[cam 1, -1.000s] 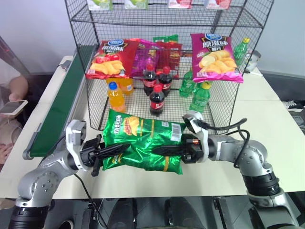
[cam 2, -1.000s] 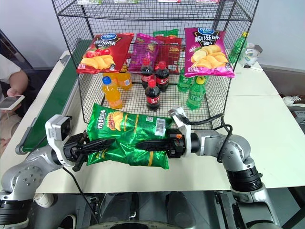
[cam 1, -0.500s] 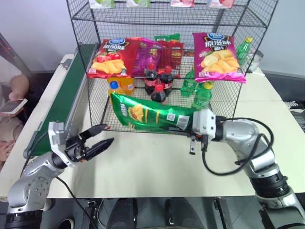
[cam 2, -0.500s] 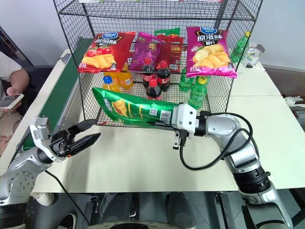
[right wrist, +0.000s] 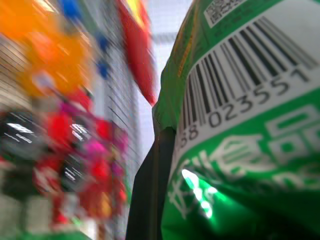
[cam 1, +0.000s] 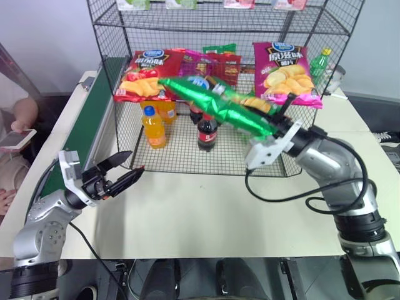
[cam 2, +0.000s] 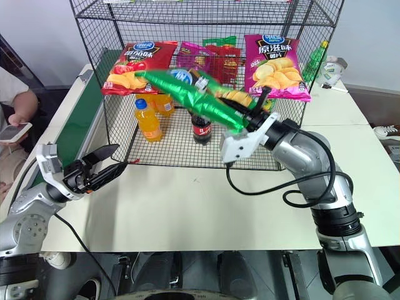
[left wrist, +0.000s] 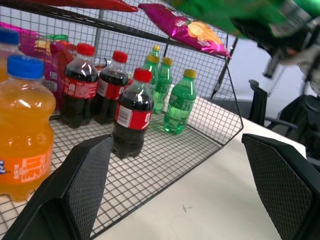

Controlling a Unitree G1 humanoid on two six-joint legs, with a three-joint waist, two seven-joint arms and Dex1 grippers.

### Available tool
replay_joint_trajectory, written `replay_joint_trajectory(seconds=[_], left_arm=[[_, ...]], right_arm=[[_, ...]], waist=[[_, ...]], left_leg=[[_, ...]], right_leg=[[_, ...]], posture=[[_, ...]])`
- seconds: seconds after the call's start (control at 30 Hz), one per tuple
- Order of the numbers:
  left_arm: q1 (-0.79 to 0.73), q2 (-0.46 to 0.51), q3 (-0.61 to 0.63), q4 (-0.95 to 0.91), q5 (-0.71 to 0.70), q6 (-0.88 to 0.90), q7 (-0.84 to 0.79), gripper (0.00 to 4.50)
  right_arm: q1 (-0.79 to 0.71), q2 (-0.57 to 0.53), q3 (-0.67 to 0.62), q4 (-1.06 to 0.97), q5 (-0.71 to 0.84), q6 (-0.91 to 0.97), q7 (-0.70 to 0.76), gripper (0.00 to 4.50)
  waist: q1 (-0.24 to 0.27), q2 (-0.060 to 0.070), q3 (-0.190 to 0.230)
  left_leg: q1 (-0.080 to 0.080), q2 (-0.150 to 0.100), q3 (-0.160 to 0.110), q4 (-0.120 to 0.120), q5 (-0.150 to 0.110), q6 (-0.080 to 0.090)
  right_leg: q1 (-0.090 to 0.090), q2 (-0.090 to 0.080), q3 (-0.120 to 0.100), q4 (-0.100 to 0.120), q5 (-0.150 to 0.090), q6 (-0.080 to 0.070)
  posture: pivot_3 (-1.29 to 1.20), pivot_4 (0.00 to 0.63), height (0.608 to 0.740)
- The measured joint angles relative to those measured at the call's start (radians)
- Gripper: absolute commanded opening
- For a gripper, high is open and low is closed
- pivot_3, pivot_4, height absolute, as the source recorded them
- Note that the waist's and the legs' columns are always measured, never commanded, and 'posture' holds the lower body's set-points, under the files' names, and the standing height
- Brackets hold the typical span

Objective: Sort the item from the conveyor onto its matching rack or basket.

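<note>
The item, a glossy green crisp bag [cam 1: 219, 103], hangs tilted in the air in front of the rack's middle tier. My right gripper [cam 1: 279, 117] is shut on its lower right end; the right wrist view shows the bag's barcode [right wrist: 240, 80] close up beside one black finger [right wrist: 150, 190]. My left gripper [cam 1: 137, 160] stands open and holds nothing, low over the white table at the rack's front left corner, well apart from the bag. The dark green conveyor [cam 1: 81, 137] runs along the table's left side. The black wire rack [cam 1: 206, 25] stands behind the bag.
On the middle tier lie a red crisp bag [cam 1: 145, 75] and a magenta one [cam 1: 284, 65]. Cola bottles [left wrist: 131, 112], an orange bottle [cam 1: 153, 127] and green bottles [left wrist: 181, 102] stand on the bottom tier. A person's hand with a phone [cam 1: 15, 139] is at the far left.
The left gripper let go of the green bag, opened and drew back to the left. The right gripper rolled and lifted the bag higher, to the middle tier.
</note>
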Motion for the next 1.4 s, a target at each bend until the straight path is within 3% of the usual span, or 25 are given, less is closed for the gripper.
replay_joint_trajectory(seconds=[0.5,0.87,1.4], left_arm=[[-0.014,-0.021,0.002,-0.105,0.077,-0.050,0.132,4.40],[-0.014,-0.021,-0.007,-0.127,0.123,-0.058,0.174,4.40],[0.000,-0.050,-0.048,-0.194,0.136,-0.064,0.222,4.40]], right_arm=[[-0.196,0.105,0.137,0.180,-0.209,0.288,-0.051,0.00],[-0.239,0.157,0.231,0.278,-0.238,0.354,-0.087,0.00],[-0.346,0.206,0.249,0.468,-0.227,0.447,-0.192,0.00]], waist=[[-0.006,0.000,0.000],[-0.009,0.000,0.000],[-0.009,0.000,0.000]], left_leg=[[0.000,0.000,0.000,0.000,-0.001,0.002],[0.000,0.000,0.000,0.001,-0.001,0.002],[-0.001,0.000,0.000,0.001,0.000,0.001]], right_leg=[[-0.001,0.000,0.001,0.002,0.000,0.000],[-0.002,0.001,0.001,0.003,0.000,0.000],[-0.003,0.001,0.001,0.005,0.000,0.000]], posture=[[0.00,0.150,0.739],[0.00,0.150,0.739],[0.00,0.150,0.739]])
